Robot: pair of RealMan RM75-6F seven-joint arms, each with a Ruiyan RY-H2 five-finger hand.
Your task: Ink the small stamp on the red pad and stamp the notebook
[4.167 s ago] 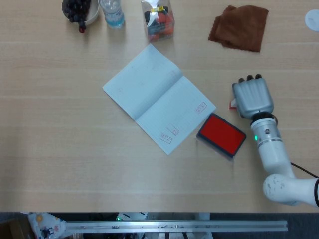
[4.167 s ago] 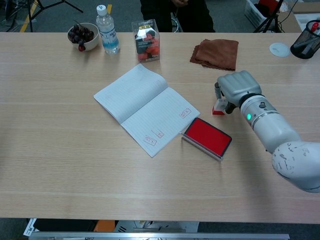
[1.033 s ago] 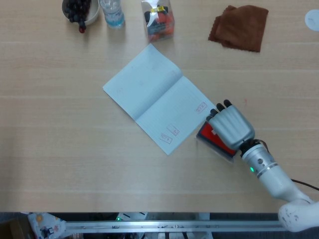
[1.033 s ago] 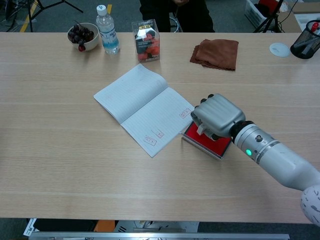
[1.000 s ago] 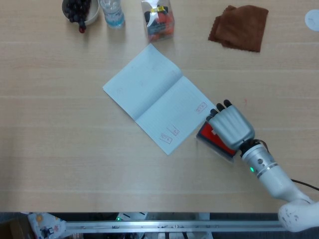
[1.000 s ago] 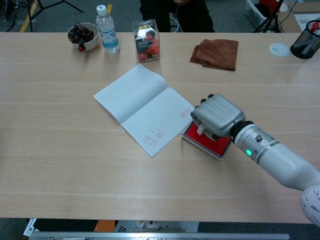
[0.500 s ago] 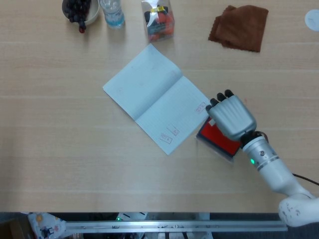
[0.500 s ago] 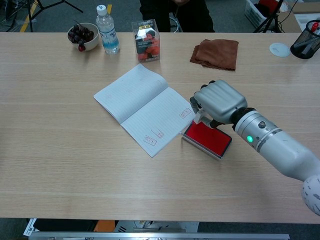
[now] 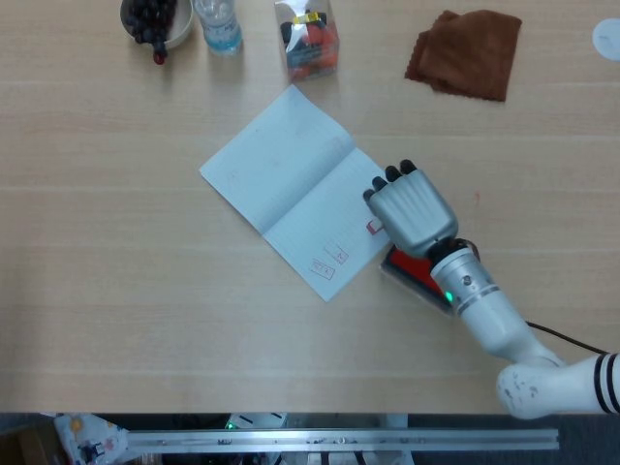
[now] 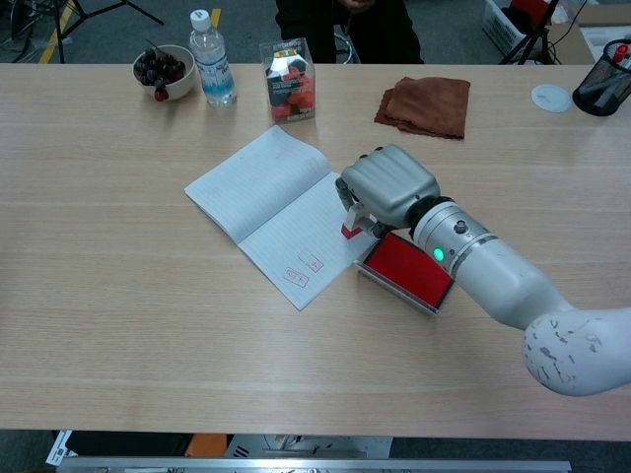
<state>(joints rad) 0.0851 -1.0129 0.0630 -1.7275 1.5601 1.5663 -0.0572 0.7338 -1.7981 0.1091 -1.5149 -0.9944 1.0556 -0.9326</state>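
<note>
Ink pad, red, lies nearest on the surface, just right of the open notebook. Right hand clamped on the small stamp, its red base at the notebook's right page, beside red marks near the page's lower edge. Contact with paper unclear. Left hand out of both views. Far side: brown cloth, clear box, water bottle, bowl of dark fruit.
</note>
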